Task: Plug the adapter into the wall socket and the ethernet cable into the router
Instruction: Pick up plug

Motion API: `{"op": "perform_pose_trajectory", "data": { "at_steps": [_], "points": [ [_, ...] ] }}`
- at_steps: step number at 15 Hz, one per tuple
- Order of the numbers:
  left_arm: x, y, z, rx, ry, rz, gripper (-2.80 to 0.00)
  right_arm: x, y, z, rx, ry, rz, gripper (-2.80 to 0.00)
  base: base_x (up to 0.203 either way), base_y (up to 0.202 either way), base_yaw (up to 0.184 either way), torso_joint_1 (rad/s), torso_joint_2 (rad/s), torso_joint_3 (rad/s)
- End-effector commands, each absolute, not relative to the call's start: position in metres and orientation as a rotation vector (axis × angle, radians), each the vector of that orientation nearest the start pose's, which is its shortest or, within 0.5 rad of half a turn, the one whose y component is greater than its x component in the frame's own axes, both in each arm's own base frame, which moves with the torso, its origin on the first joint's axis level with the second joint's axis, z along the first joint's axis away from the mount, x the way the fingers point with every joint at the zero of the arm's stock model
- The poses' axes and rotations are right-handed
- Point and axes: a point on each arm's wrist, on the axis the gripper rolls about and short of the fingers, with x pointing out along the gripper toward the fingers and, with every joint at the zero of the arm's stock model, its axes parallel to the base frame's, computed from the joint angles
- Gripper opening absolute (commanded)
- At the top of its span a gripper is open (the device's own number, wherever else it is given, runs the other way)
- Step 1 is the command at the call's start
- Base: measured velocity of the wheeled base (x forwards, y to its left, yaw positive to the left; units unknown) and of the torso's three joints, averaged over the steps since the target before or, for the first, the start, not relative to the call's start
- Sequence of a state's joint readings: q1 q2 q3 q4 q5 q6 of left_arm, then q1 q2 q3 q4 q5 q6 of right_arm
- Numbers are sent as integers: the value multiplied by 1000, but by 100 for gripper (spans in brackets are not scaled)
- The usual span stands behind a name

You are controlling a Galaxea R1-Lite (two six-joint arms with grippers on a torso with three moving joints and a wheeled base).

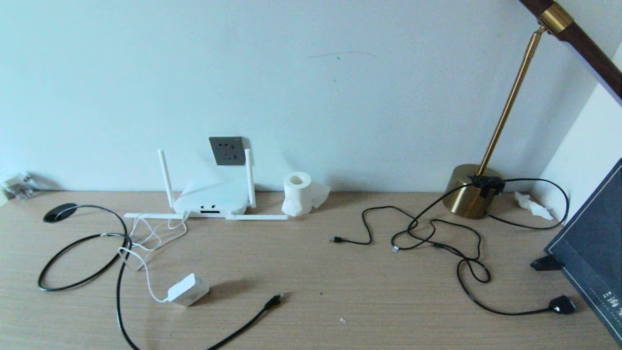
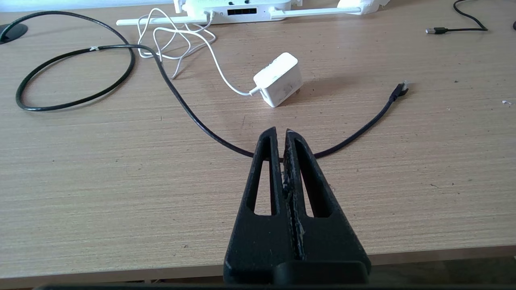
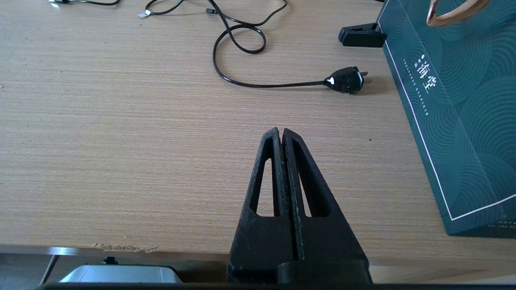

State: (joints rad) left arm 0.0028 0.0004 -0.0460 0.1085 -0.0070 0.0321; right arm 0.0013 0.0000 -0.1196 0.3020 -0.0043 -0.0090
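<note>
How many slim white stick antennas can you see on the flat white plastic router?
4: on the flat white plastic router, two antennas stand upright, left and right; two lie flat on the desk, left and right.

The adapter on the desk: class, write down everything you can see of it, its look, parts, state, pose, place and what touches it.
The adapter is a small white block of smooth plastic with rounded edges, lying unplugged on the wooden desk in front of the router. A metal prong shows at one end. A thin white cord leaves the other end and runs in loose loops toward the router. The black ethernet cable curves past it without touching. Neither gripper touches it.
</note>
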Motion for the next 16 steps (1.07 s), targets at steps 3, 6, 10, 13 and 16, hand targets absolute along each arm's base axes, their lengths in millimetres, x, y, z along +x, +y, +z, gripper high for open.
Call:
{"op": "perform_pose_trajectory", "data": {
  "at_steps": [3, 6, 10, 13, 16],
  "points": [
    [-27, 0, 77, 33, 63, -6, -280, -35, 0, 77, -10, 184, -2, -280, 0, 0, 0, 0, 0, 0],
    [-31, -1, 103, 80, 17, -37, -280, -35, 0, 77, -10, 184, -2, -280, 0, 0, 0, 0, 0, 0],
    [7, -3, 188, 81, 131, -147, 0, -35, 0, 77, -10, 184, -2, -280, 0, 0, 0, 0, 0, 0],
    [68, -6, 215, 65, 307, -237, 0, -35, 0, 77, -10, 184, -2, -280, 0, 0, 0, 0, 0, 0],
    [124, -11, 205, 67, 514, -316, 0, -35, 0, 77, -10, 184, -2, -280, 0, 0, 0, 0, 0, 0]
  ]
}}
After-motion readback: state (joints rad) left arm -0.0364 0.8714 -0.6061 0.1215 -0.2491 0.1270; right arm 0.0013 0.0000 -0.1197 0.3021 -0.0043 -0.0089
